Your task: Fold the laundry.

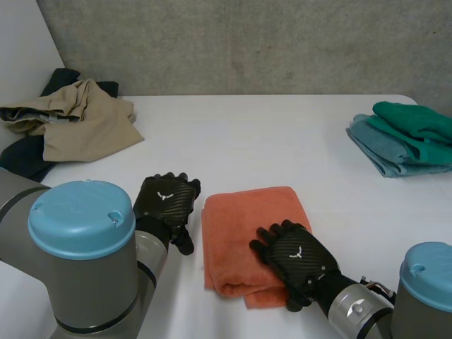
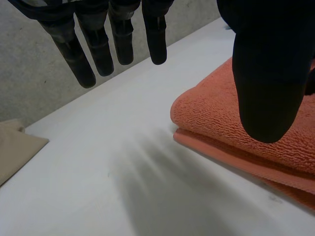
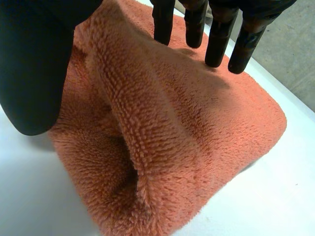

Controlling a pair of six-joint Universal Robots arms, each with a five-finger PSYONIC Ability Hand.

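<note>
Resting flat on the folded orange towel point(image 1: 236, 224), right robot hand point(image 1: 299, 254)

left hand point(image 1: 164, 205) relaxed, right hand point(image 1: 296, 254) flat

Towel point(image 1: 247, 226) under the right hand's point(image 1: 296, 256) fingers: plain orange. Right hand and left hand point(image 1: 164, 203): black, small white mark on each back. Table point(image 1: 268, 141): white. Beyond the fingertips: beige clothes point(image 1: 78, 116) on a dark garment point(image 1: 25, 159); green towel point(image 1: 413, 120) on a blue-teal towel point(image 1: 385, 152); wall point(image 1: 247, 42) mottled grey.
</note>
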